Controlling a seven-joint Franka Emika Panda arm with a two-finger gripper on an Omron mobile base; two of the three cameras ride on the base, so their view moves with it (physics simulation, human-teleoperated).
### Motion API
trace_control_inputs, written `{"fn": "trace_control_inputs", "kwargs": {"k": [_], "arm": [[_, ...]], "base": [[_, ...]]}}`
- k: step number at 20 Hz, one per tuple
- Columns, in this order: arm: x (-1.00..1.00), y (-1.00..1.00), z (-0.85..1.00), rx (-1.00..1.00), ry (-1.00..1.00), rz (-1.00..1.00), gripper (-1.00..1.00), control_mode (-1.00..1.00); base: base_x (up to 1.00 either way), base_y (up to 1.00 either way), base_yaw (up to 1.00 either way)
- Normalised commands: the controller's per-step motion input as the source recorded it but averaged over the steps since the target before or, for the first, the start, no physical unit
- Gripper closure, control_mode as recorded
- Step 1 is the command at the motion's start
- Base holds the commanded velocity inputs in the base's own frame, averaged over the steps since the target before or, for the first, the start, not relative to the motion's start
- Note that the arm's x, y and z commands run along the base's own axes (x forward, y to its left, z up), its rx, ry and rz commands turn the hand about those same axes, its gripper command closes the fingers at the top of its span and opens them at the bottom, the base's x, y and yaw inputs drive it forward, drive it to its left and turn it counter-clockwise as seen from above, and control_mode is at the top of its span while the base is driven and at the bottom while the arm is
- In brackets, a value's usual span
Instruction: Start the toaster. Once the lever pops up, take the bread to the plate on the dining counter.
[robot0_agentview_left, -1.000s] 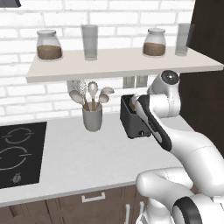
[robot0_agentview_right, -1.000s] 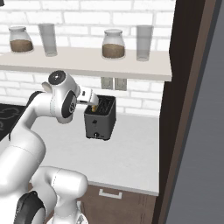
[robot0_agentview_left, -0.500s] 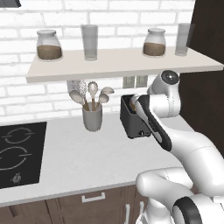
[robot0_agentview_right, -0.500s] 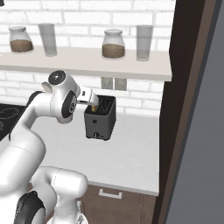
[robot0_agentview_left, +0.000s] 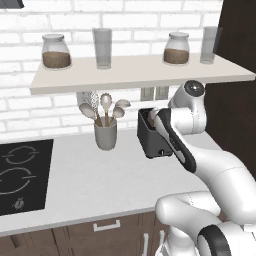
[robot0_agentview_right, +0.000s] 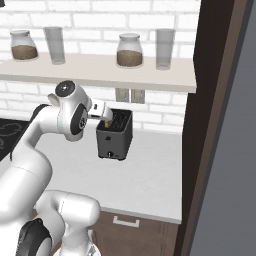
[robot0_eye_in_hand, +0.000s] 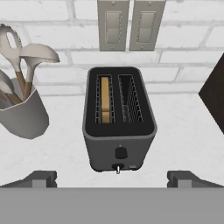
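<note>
A: Where is your claw (robot0_eye_in_hand: 112, 178) sitting?

B: You're holding it spread wide and gripping nothing, above the near side of the toaster (robot0_eye_in_hand: 118, 119).

A: And the bread (robot0_eye_in_hand: 105, 99)?

B: It's standing in the left slot; the toaster is resting on the grey counter (robot0_eye_in_hand: 183, 135) by the brick wall, with the utensil cup (robot0_eye_in_hand: 22, 114) to its left. You're seeing no readable labels or writing.

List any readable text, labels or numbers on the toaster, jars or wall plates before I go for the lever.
None readable. The toaster front shows only a plain knob and lever; the jars and wall plates carry no lettering.
</note>
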Motion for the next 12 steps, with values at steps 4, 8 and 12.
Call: {"fn": "trace_control_inputs", "kwargs": {"k": [4,8,12], "arm": [[0.0,0.0,0.0,0.0,0.0,0.0,-1.0,-1.0],[0.0,0.0,0.0,0.0,0.0,0.0,-1.0,-1.0],[0.0,0.0,0.0,0.0,0.0,0.0,-1.0,-1.0]], "base": [[0.0,0.0,0.0],[0.0,0.0,0.0],[0.0,0.0,0.0]]}}
